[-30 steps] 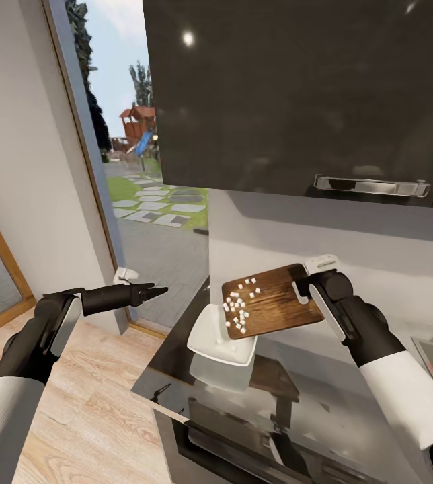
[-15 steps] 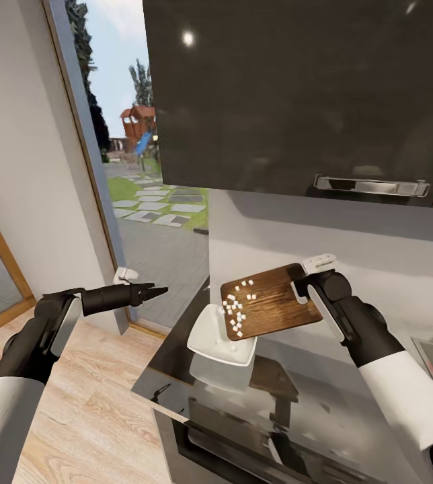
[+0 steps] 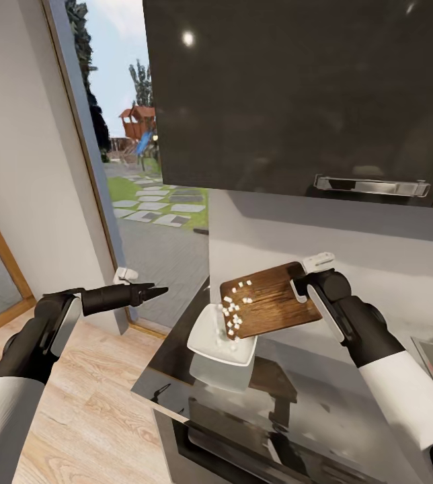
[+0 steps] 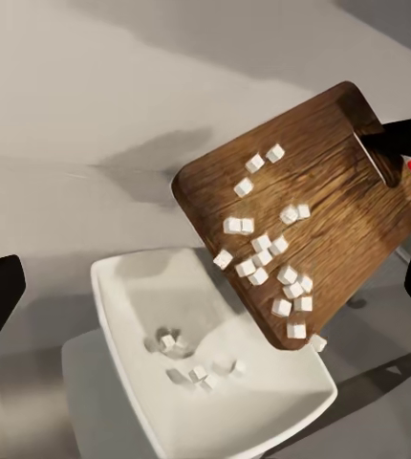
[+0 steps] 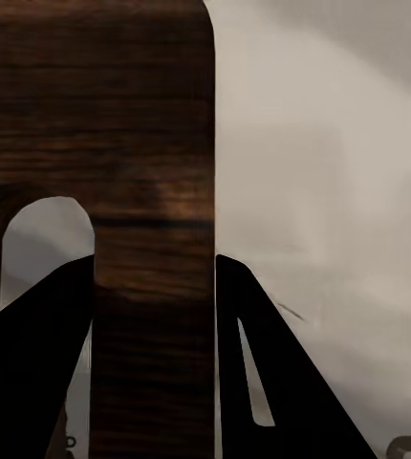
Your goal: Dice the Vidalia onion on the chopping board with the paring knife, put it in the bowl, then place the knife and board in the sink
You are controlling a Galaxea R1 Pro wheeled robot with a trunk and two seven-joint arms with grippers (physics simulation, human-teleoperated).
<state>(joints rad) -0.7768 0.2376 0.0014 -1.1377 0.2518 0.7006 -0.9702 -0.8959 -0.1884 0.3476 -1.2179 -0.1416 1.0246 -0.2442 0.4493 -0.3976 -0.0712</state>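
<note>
the countertop [image 3: 351, 403] runs dark and glossy below the wall cabinet [image 3: 297, 94], and the bowl [image 3: 218, 338] sits near its left end, close to the front corner. above the bowl the chopping board [image 3: 270, 302] is held in the air, tilted so its far end dips over the bowl's rim. the right gripper [image 3: 305, 282] pinches the board at its handle-slot end, one finger on each side of the strip beside the slot in the right wrist view. the left gripper [image 3: 150, 292] hangs off the counter's left edge over the floor; whether its fingers are spread or closed i cannot tell. diced onion [image 4: 268, 258] clings in a loose scatter on the board's lower half, a few cubes already in the bowl.

the step in hand looks like tipping the dice into the bowl. next likely calls for a steeper tilt, keeping the low edge over the bowl so cubes do not spill onto the counter.
</note>
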